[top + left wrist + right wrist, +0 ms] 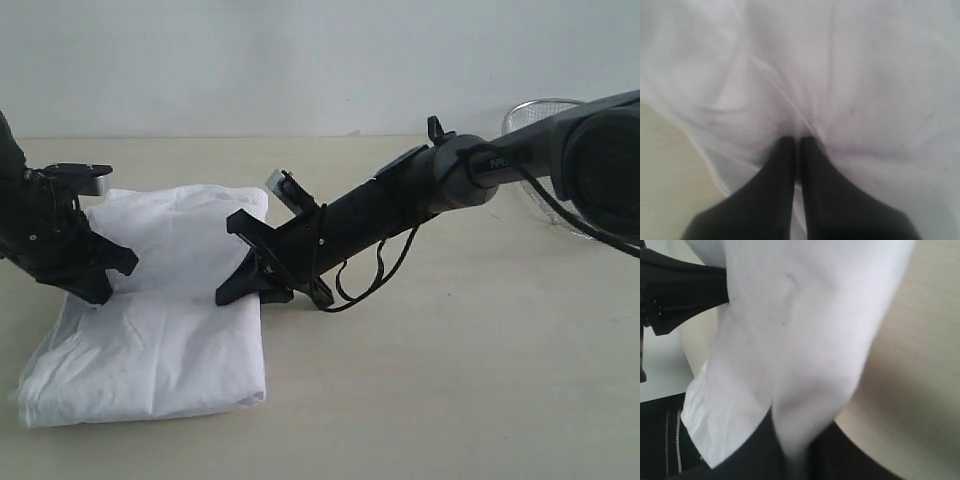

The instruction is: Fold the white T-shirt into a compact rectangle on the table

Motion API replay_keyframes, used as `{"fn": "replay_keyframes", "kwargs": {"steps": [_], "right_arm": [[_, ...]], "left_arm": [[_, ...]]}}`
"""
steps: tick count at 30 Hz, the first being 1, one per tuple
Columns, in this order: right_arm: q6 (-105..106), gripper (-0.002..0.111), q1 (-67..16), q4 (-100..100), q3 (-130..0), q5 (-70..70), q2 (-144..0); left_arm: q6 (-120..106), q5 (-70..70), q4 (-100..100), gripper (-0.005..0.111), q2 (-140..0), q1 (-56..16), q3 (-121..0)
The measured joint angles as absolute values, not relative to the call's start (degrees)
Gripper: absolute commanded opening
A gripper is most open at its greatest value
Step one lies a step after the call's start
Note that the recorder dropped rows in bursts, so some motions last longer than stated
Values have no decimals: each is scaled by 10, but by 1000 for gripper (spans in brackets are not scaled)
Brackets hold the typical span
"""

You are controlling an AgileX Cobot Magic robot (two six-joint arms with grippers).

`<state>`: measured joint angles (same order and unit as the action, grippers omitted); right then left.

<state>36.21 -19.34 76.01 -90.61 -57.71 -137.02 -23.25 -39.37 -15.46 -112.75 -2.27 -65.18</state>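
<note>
Lying on the table [450, 390]: the white T-shirt [160, 340], folded into a rough rectangle several layers thick. From the exterior view we see it on the left part of the tabletop, plain white side up and wrinkled.
Left gripper [797, 145]: we see it down on the shirt's left side. Its two dark fingers [775, 185] are pressed together with a thin sliver of cloth between them, and creases fan out from the tips.
Right gripper [792, 452]: we find it at the shirt's right edge, its arm [400, 200] reaching in low over the table from the right. The jaws are narrow, and a thick fold of the shirt runs down between them and fills the gap. That view is blurred, so we cannot tell how firmly the fold is pinched.
Shirt outline: the near edge lies flat on the tabletop with rounded corners. The far right corner sits just behind the right gripper.
Wire basket [535, 112]: it stands at the table's far right, partly hidden behind the right arm and well apart from the shirt.
</note>
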Motion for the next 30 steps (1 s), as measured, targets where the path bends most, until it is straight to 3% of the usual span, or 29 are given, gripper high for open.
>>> {"fn": "replay_keyframes", "kwargs": {"steps": [21,30], "right_arm": [[381,0,-196,847,-988,-528,-1377],[335,0,-196,844,-1079,-544,-1434]], "left_arm": [[-232,-390,-156,5,-1022,14,-652],[-232,-397,-155,5,-1007,20,-652]]}}
